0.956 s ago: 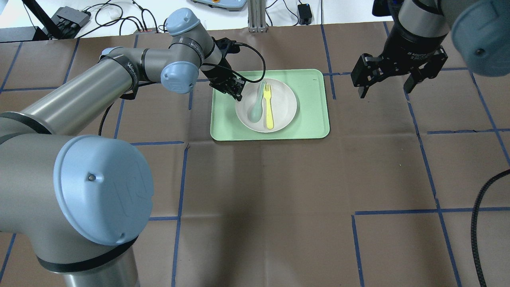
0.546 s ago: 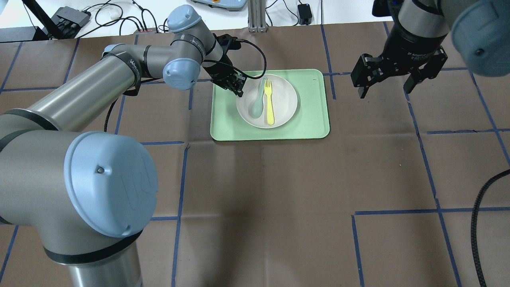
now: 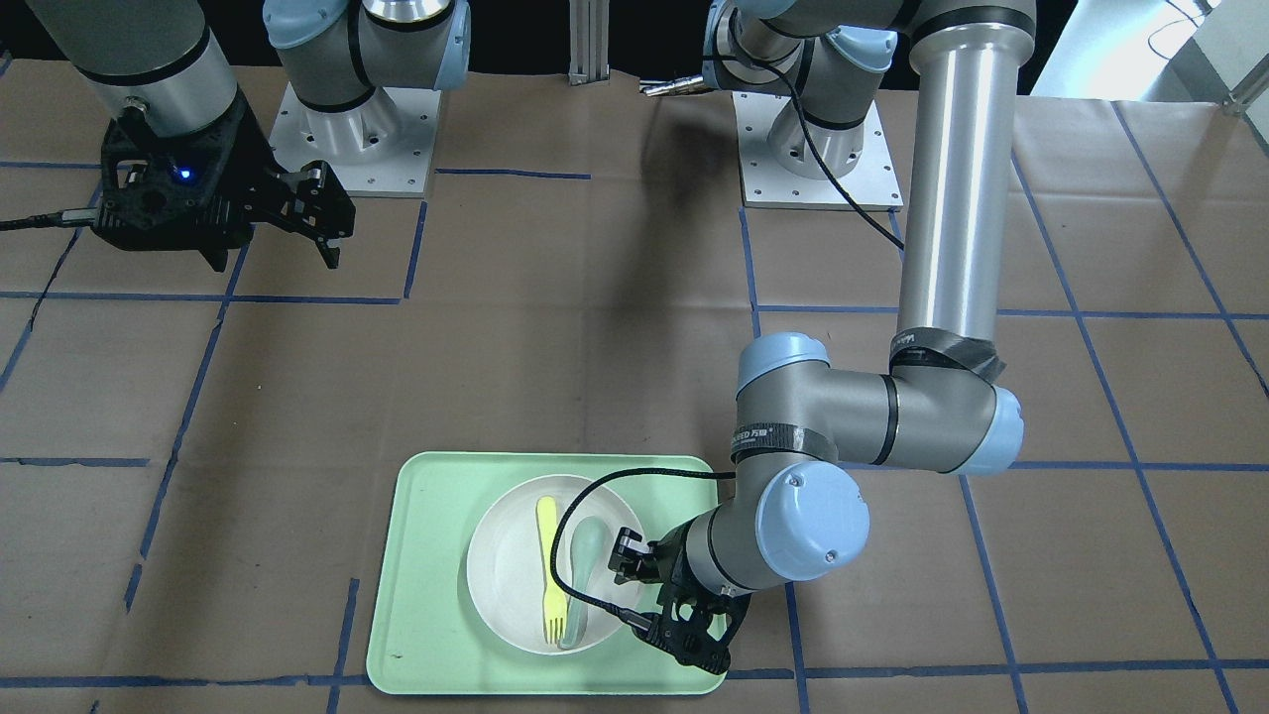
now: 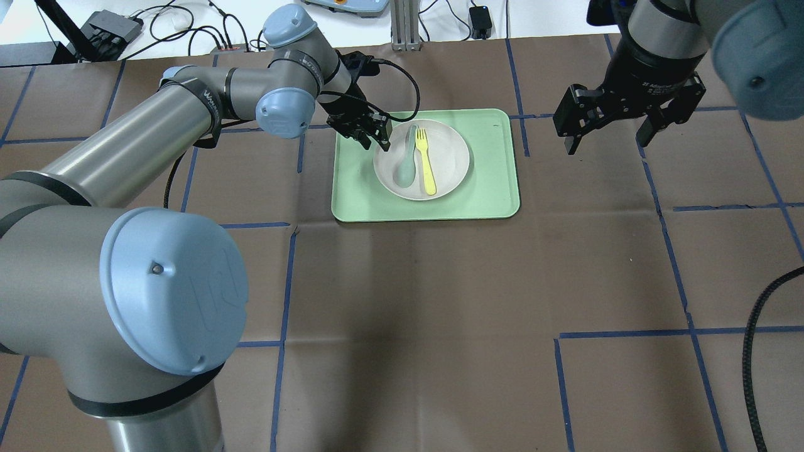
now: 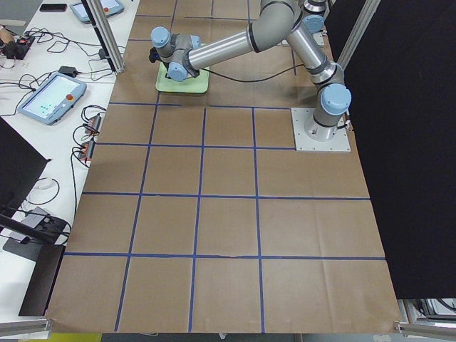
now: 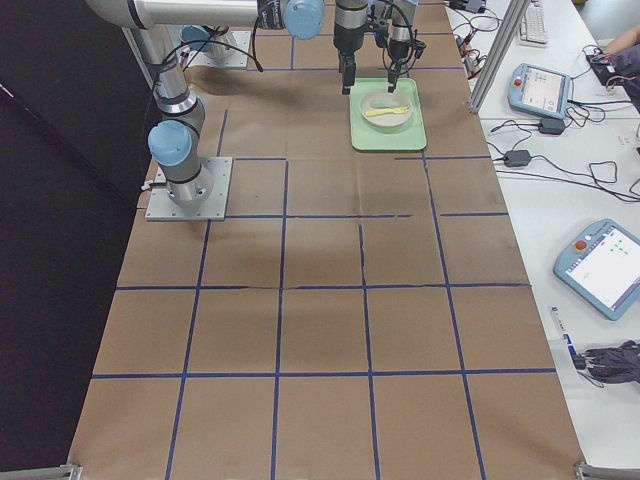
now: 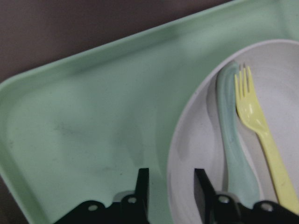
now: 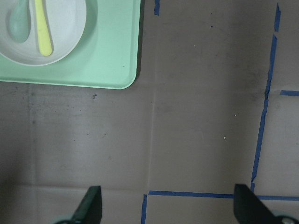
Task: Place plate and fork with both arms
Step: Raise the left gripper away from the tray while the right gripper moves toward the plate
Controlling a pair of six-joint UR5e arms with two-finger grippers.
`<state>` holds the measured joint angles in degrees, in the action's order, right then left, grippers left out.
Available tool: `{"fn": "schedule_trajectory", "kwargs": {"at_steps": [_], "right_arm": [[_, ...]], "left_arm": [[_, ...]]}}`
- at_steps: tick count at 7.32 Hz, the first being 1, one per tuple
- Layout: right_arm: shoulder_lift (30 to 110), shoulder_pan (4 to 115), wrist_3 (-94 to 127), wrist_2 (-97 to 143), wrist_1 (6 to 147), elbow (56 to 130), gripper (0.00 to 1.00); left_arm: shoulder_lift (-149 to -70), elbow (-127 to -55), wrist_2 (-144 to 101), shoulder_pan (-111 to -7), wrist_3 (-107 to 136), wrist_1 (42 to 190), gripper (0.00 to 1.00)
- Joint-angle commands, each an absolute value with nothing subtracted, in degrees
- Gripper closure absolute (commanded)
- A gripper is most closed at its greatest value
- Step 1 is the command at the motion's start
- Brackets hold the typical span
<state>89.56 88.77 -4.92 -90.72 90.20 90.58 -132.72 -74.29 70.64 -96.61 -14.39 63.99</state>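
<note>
The off-white plate (image 4: 452, 157) lies on a mint-green tray (image 4: 490, 182). The pale-yellow fork (image 4: 426, 160) lies on the plate beside a grey-green spoon (image 4: 405, 163), tines pointing away from me. My left gripper (image 4: 375, 139) is low at the plate's left rim. In the left wrist view its fingers (image 7: 142, 184) stand either side of the plate (image 7: 285, 84) rim with gaps, so it is open; the fork (image 7: 266, 140) shows there too. My right gripper (image 4: 606, 141) is open and empty, hanging above bare table right of the tray.
The tray (image 3: 426, 595) sits at the far middle of the brown, blue-taped table. The left arm's cable (image 4: 408, 88) loops over the plate. Teach pendants and cables lie on the white bench beyond the table's far edge.
My left gripper has moved a little away from me along the plate's left rim, and the plate has shifted slightly the same way on the tray. The right arm has not moved.
</note>
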Motion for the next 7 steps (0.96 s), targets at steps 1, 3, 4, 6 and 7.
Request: {"fn": "schedule_trajectory", "kwargs": {"at_steps": [1,3,4,6,7], "right_arm": [[89.5,88.8,-4.9,-90.8,90.2,90.5,0.0],[89.6,88.8,-4.9,-90.8,90.2,90.5,0.0],[89.6,88.8,-4.9,-90.7,90.3,90.6,0.0],[89.6,88.9,-4.9,-90.8,90.2,90.5,0.0],[89.6,88.8,-4.9,-90.8,90.3,90.5,0.0]], "left_arm": [[-128.0,-73.8,71.1,-96.7,-9.5,70.9,0.0],[-121.9,-73.9,75.2,-98.6,-1.0,76.2,0.01],[-118.6,-73.9,83.8,-102.5,3.1,78.8,0.0],[-110.5,-74.4,88.4,-104.6,5.1,89.4,0.0],[-105.4,-75.7,88.5,-104.6,5.1,93.9,0.0]]}}
